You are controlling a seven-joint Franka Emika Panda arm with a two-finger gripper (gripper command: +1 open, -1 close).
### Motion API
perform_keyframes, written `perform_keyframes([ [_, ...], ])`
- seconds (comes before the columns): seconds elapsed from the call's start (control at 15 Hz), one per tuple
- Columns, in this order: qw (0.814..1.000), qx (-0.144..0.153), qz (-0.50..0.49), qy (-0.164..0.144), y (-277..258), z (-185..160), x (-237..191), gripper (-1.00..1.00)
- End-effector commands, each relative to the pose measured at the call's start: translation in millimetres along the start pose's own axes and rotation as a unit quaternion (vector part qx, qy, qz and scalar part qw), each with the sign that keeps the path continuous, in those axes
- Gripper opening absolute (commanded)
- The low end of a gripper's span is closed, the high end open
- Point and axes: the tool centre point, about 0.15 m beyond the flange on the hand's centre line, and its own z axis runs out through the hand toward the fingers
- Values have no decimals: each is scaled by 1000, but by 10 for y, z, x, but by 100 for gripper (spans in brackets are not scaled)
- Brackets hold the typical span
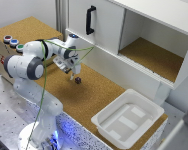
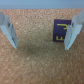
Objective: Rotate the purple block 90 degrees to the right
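Note:
The purple block [image 1: 78, 79] is a tiny dark cube lying on the cork tabletop [image 1: 99, 92]. In the wrist view the purple block [image 2: 60, 31] shows yellow markings on its top face. My gripper [image 1: 73, 76] hangs well above the cork and the block. Seen from the wrist, the gripper [image 2: 41, 45] is open, its jaws wide apart. The block lies below them, partly hidden behind the right finger [image 2: 72, 32] in that view. Neither finger touches the block.
A white bin [image 1: 126, 117] stands on the cork at the exterior view's lower right. Behind the arm is a white cabinet with a black handle [image 1: 90, 20] and an open compartment [image 1: 154, 55]. Round coloured buttons [image 1: 11, 41] sit at the exterior view's far left.

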Motion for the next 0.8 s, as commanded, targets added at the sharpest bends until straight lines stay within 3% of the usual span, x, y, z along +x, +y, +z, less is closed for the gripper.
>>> perform_keyframes([
  [0.0, 998, 13, -45, 50, 332, 39, 223, 100],
  [0.13, 998, -8, -43, 52, 325, -94, 211, 100],
  [0.2, 998, 4, -41, 52, 327, -104, 201, 100],
  [0.47, 997, -20, -70, 36, 292, 19, 282, 100],
  [0.73, 991, -58, -105, 57, 379, 42, 490, 100],
])
